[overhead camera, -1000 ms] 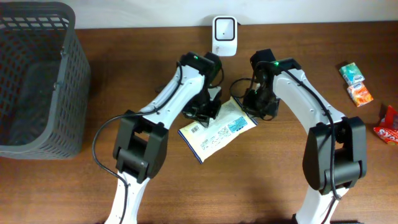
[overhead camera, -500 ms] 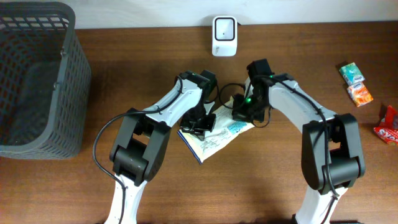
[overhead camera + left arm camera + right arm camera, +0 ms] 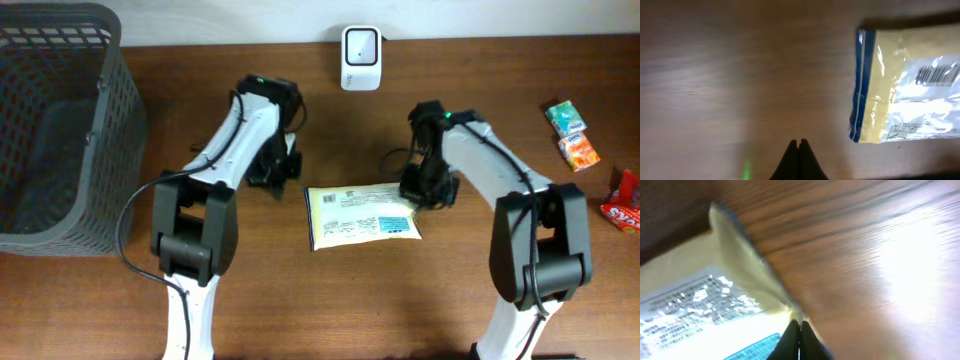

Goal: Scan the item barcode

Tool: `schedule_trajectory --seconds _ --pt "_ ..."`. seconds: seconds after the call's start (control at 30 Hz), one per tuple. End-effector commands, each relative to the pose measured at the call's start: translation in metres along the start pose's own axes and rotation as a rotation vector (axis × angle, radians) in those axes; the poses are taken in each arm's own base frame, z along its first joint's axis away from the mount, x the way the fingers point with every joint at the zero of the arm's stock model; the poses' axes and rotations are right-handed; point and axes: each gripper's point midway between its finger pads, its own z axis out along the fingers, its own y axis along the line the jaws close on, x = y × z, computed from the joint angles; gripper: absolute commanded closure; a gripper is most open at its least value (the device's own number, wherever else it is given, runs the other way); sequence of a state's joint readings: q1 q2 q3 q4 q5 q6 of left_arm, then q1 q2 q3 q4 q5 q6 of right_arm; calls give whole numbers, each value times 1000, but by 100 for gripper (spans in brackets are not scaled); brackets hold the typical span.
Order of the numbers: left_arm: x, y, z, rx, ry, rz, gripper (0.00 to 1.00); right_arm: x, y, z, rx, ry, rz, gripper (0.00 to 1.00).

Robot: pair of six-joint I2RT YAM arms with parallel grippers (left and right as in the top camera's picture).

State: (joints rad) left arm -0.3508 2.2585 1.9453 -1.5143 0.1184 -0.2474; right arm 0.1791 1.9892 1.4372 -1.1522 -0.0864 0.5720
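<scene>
Table: brown wood-grain top (image 3: 300,300) that carries everything, with glare on the grain in the right wrist view.
Wall: a pale strip (image 3: 500,20) along the table's far edge.
Basket: dark grey plastic mesh basket (image 3: 125,130) at the far left, well apart from the packet.
Left gripper: the left gripper (image 3: 800,145) is clenched on nothing, fingertips pressed together over bare wood, to the left of the packet and not touching it.
Right gripper: the right gripper (image 3: 800,325) is pinched shut on the packet's right edge, which rises in a fold into the fingertips.
Packet: a flat cream-yellow packet (image 3: 360,214) with a blue strip along its left short edge lies at the table's middle, between the two grippers and nearer the front than the scanner.
Packet print: a barcode (image 3: 937,75) sits on the upper face near the far long edge. Blocks of fine black text and a blue panel (image 3: 393,222) sit by the right end. None of it is sharp enough to read.
Scanner: a small white scanner (image 3: 360,57) with a dark square window stands at the far edge by the wall, apart from the packet.
Small packs: at the far right lie a teal pack (image 3: 566,118), an orange pack (image 3: 579,152) just beside it, and a red pack (image 3: 625,202) cut by the frame edge, its white lettering not legible.
In the way: no object lies between the packet and the scanner.
</scene>
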Motion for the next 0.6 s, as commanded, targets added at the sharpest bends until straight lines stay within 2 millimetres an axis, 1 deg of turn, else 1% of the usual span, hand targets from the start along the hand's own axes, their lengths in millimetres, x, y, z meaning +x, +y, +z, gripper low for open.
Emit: schedule_trajectory --seconds 0.0,0.03,0.07,0.13,0.17,0.2,0.23,0.27,0.3,0.33,0.47,0.57 --pt "-6 8 -33 -11 -109 -11 100 -16 -2 -29 26 -63 -59 96" --pt "-7 8 -33 -10 -112 -11 100 -15 1 -33 15 -58 -80 96" --pt "-8 7 -32 -9 -115 -10 92 -14 6 -36 -14 -49 -112 96" --pt "-9 6 -29 -5 -117 -8 80 -13 12 -36 -47 -43 -142 86" --pt "-9 4 -28 -2 -115 -3 71 -14 14 -36 -54 -44 -155 69" --pt "-8 2 -25 0 -112 0 61 -14 14 -36 -55 -46 -155 43" --pt "-8 0 -21 -3 -109 7 54 -15 14 -36 -56 -48 -155 33" --pt "-6 -3 -16 -6 -102 16 42 -15 15 -36 -58 -51 -155 16" --pt "-5 -6 -10 -9 -97 24 24 -16 16 -36 -62 -55 -155 8" --pt "-4 -10 -1 -14 -90 36 1 -17 19 -35 -76 -60 -159 1" --pt "-4 -16 19 -20 -89 58 1 -25 26 -33 -94 -95 -167 1" --pt "-5 -17 17 -17 -99 61 1 -28 28 -34 -102 -111 -169 1"
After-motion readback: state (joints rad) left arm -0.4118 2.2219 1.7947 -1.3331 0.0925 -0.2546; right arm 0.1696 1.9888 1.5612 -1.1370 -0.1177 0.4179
